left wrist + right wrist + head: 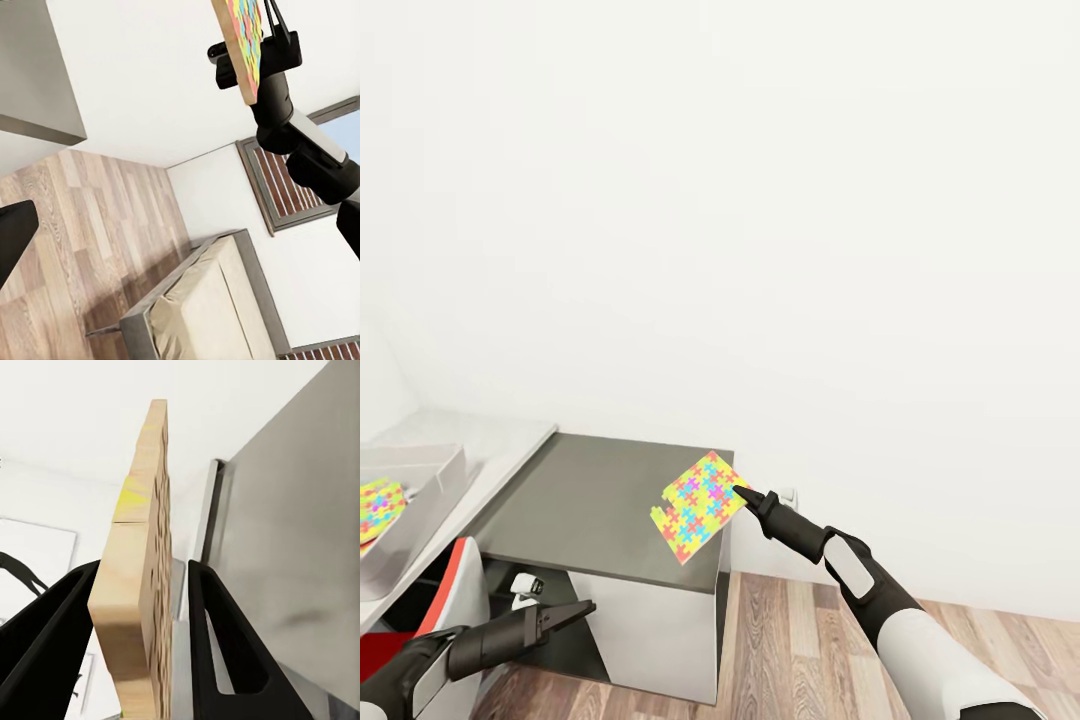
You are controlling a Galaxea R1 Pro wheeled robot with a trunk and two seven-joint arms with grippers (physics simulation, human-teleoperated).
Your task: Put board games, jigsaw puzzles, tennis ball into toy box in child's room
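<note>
A jigsaw puzzle (pixel 698 505) hangs tilted over the right end of the dark grey cabinet top (pixel 580 500) of the table. My right gripper (pixel 741 492) is shut on its right edge. In the right wrist view its wooden edge (pixel 139 585) sits between both black fingers (pixel 225 645). The same board (pixel 244 37) appears in the left wrist view. The pale grey toy box (pixel 445 480) stands on the lighter desk top (pixel 480 435) at the left, with another jigsaw puzzle (pixel 378 508) inside. My left gripper (pixel 582 608) hovers low in front of the cabinet, holding nothing.
The white wall stands close behind the table. Wood-plank floor (pixel 800 640) lies to the right of the cabinet. A red and white object (pixel 455 585) sits low at the left beside my left arm. The bed (pixel 202 300) and a dark-framed window (pixel 289 176) appear in the left wrist view.
</note>
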